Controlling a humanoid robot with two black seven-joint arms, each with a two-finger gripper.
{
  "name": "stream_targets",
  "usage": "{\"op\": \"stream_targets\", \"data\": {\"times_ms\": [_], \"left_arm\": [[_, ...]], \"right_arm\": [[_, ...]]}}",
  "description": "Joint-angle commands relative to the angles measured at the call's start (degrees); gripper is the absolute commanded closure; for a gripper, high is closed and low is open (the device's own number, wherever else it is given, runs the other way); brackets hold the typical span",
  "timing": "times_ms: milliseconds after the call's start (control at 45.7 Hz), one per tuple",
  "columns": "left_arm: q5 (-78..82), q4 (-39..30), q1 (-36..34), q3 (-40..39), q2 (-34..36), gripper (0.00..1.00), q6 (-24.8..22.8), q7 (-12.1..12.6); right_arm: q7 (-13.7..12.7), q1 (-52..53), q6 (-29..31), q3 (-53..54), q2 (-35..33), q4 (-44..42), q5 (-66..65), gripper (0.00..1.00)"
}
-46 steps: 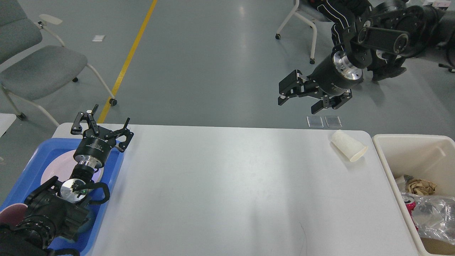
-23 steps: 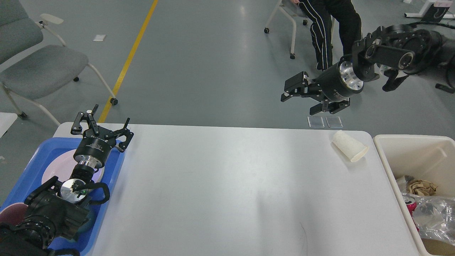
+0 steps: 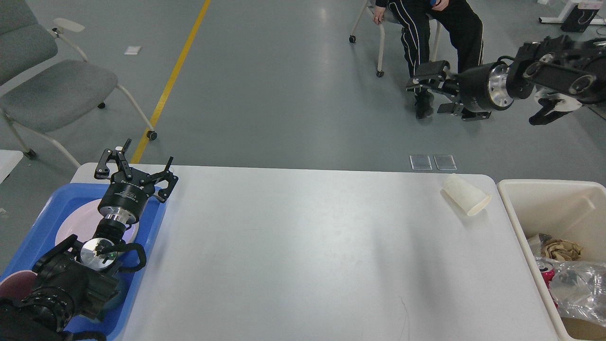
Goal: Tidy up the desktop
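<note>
The white desktop (image 3: 303, 251) fills the middle of the head view. A white paper cup (image 3: 465, 194) lies on its side at the far right corner. My left gripper (image 3: 135, 163) is open and empty over the far edge of the blue tray (image 3: 42, 213). My right gripper (image 3: 428, 87) is raised high beyond the table's far right, fingers apart and empty, well above and behind the cup.
The blue tray at the left holds a white plate (image 3: 78, 225) and a dark red bowl (image 3: 14, 284). A cream bin (image 3: 554, 199) at the right holds crumpled paper, a red can and clear plastic. A grey chair (image 3: 52, 90) stands far left; a seated person (image 3: 435, 28) is beyond the table.
My right arm has swung up and to the right, away from the table's far edge. The left arm has not moved. The cup lies where it was.
</note>
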Motion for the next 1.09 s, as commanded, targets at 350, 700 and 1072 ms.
{"op": "stream_targets", "data": {"times_ms": [350,700,1072], "left_arm": [[0.0,0.0,0.0,0.0,0.0,0.04,0.0,0.0],[0.0,0.0,0.0,0.0,-0.1,0.04,0.0,0.0],[0.0,0.0,0.0,0.0,-0.1,0.04,0.0,0.0]], "right_arm": [[0.6,-21.9,-12.2,45.8,-5.6,-3.4,0.0,0.0],[1.1,-37.3,-17.2,65.6,-4.1,-3.5,0.0,0.0],[11.1,-47.2,-17.4,88.3,-1.2,-3.5,-0.1,0.0]]}}
